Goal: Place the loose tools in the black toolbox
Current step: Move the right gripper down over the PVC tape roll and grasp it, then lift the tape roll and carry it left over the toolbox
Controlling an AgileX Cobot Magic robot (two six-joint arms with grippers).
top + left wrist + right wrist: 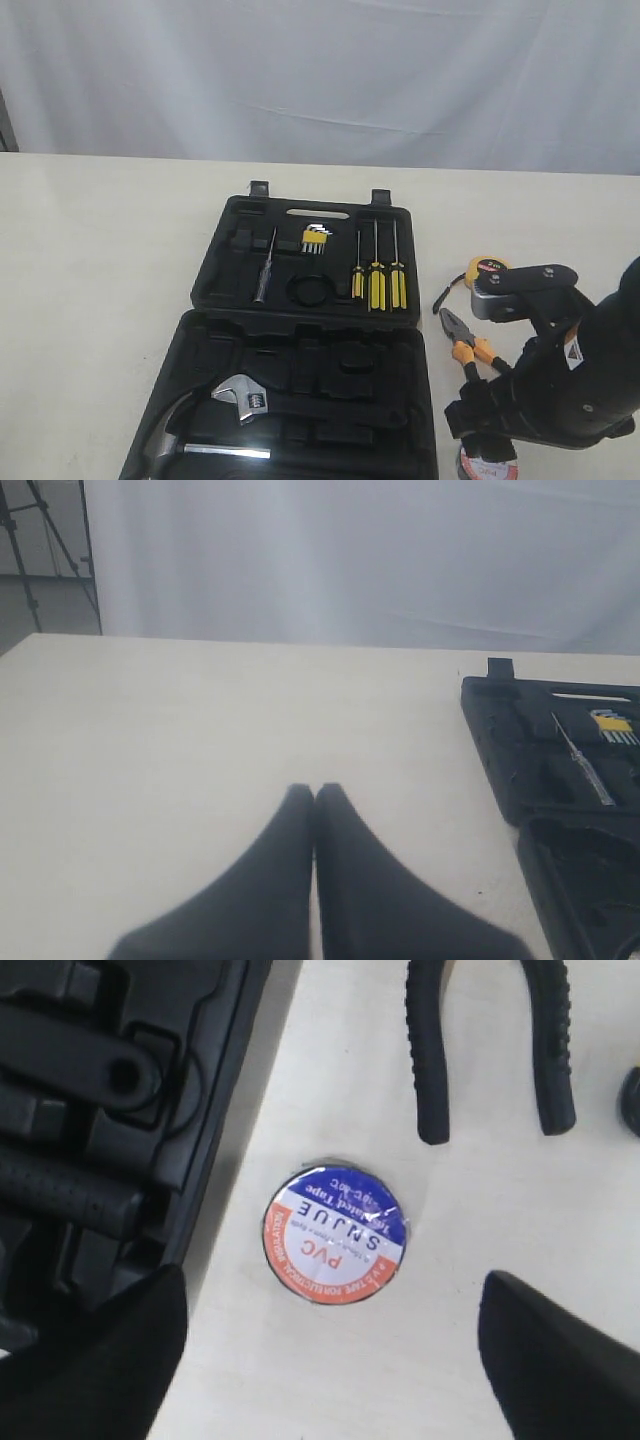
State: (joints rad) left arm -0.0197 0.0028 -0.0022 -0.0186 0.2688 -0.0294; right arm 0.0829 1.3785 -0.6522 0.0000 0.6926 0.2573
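My right gripper [335, 1360] is open and hangs over the small tape roll [335, 1233], which lies flat on the table with its blue, white and orange label up, ahead of the two fingers and not between them. The roll [487, 466] peeks out under the right arm. Beyond it lie the orange-and-black pliers [462, 340], whose black handles [430, 1055] show in the right wrist view. The yellow tape measure [490, 268] sits further back. The open black toolbox [250, 225] lies left of these. My left gripper [315, 795] is shut and empty over bare table. The utility knife is out of view.
In the toolbox sit yellow-handled screwdrivers [375, 283], hex keys [315, 240], a silver wrench [240, 395] and a hammer [170, 430]. The toolbox edge [215, 1130] runs close beside the tape roll. A white curtain hangs behind the table.
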